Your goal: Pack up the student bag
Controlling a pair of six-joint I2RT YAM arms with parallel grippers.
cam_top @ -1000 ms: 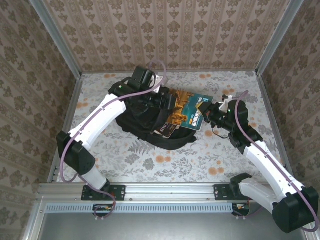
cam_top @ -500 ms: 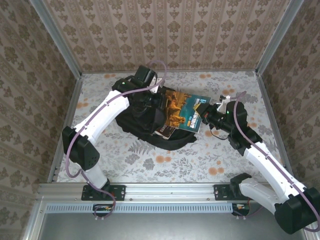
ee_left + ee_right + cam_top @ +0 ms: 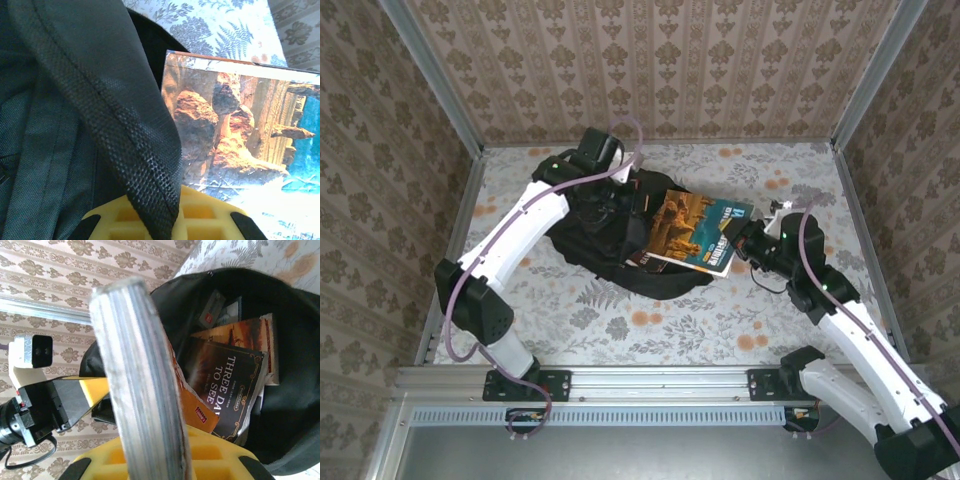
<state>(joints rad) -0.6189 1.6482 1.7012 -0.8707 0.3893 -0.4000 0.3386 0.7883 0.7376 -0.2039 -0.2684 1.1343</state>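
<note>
The student bag (image 3: 590, 245), a black soft backpack, lies open at the middle of the table. My left gripper (image 3: 616, 204) is shut on the bag's woven black rim (image 3: 145, 165), which runs between its yellow jaws (image 3: 162, 222). My right gripper (image 3: 740, 240) is shut on a book with an orange-and-teal cover (image 3: 695, 228), held tilted over the bag's opening. In the right wrist view the book's page edge (image 3: 135, 380) stands between the jaws (image 3: 160, 460). A dark book titled "Three Days to See" (image 3: 227, 385) and another book (image 3: 245, 332) lie inside the bag (image 3: 290, 405).
Patterned walls (image 3: 670, 70) enclose the floral tabletop (image 3: 650, 310) on three sides. A metal rail (image 3: 650, 385) runs along the near edge. Bare cloth lies in front of the bag and to its right (image 3: 770, 180).
My left gripper has closed on the bag's rim. The right gripper has shifted a little down and right, tilting the book over the opening.
</note>
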